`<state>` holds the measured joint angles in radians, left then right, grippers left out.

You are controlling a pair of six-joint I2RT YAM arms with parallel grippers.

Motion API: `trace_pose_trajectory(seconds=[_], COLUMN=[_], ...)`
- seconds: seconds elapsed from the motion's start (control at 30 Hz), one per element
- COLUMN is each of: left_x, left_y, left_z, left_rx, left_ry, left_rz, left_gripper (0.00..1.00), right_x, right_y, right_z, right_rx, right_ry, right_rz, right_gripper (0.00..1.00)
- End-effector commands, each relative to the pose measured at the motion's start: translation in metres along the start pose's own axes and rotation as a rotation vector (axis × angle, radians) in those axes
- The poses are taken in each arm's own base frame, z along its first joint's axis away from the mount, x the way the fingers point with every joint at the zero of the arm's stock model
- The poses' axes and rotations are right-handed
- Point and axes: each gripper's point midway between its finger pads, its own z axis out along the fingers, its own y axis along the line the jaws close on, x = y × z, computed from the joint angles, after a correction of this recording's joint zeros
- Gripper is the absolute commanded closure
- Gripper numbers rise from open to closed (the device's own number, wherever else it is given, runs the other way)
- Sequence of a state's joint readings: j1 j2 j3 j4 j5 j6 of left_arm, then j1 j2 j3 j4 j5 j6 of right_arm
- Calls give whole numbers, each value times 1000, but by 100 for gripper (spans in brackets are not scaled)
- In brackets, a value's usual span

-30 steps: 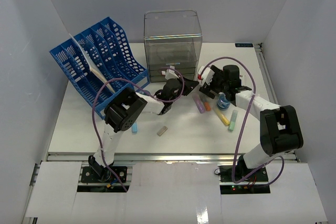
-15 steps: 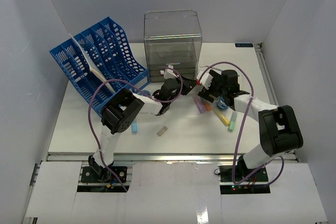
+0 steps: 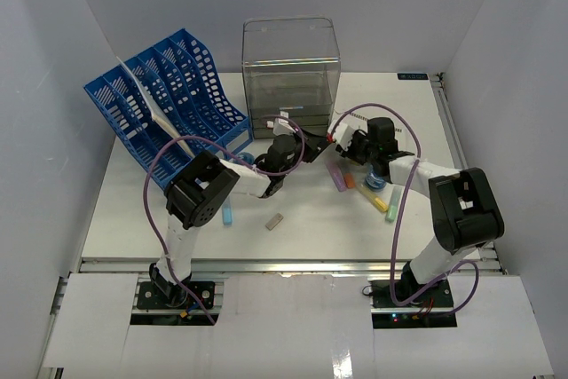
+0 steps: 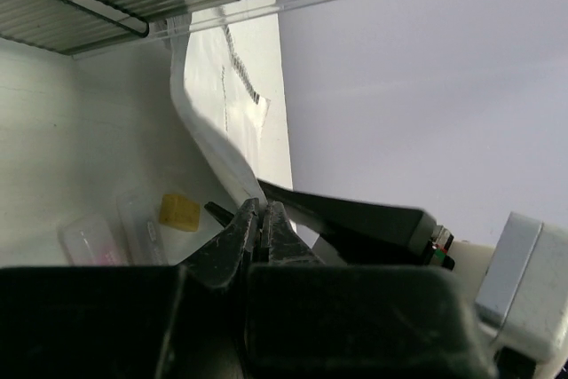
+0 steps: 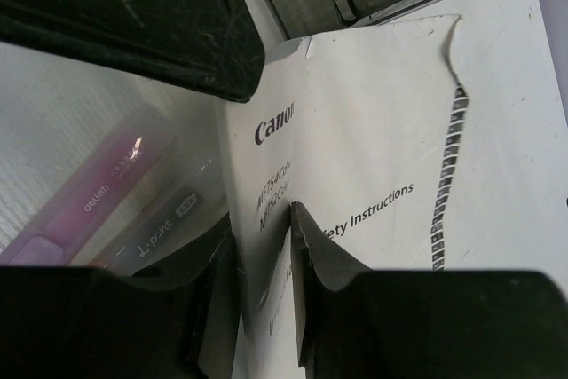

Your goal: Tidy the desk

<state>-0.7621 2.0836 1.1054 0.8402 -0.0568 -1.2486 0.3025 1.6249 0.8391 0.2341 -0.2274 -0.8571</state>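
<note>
with left pincer [image 4: 260,208] clamped on the leaflet [image 5: 382,130] and right pincer [image 5: 262,219] slightly apart at its edge, over the worktop [image 3: 319,230] by the drawer box [image 3: 291,68], pinch this likely light, floppy paper near corners.

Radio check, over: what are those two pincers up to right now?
Left pincer shut, pinching booklet. Right pincer part open, at same booklet. Loose pens on desk beneath, close by.
</note>
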Motion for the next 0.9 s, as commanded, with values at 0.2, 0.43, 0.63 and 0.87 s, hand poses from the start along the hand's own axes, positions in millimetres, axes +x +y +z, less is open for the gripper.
trace_pose_trajectory(seconds=[0.2, 0.43, 0.63, 0.87], left_x=[-13, 4, 10, 17], left_y=[-80, -70, -67, -71], left_z=[-18, -21, -22, -14], left_rx=[176, 130, 113, 116], left_ry=[10, 103, 138, 181], left_rz=[-47, -78, -85, -92], left_gripper=[73, 17, 13, 11], right_x=[-25, -37, -41, -71], right_y=[-30, -43, -50, -43], right_z=[-24, -52, -77, -112], right_rx=[136, 209, 260, 267], right_ry=[-70, -116, -149, -273], right_rz=[-3, -10, -19, -83], right_gripper=[92, 92, 92, 92])
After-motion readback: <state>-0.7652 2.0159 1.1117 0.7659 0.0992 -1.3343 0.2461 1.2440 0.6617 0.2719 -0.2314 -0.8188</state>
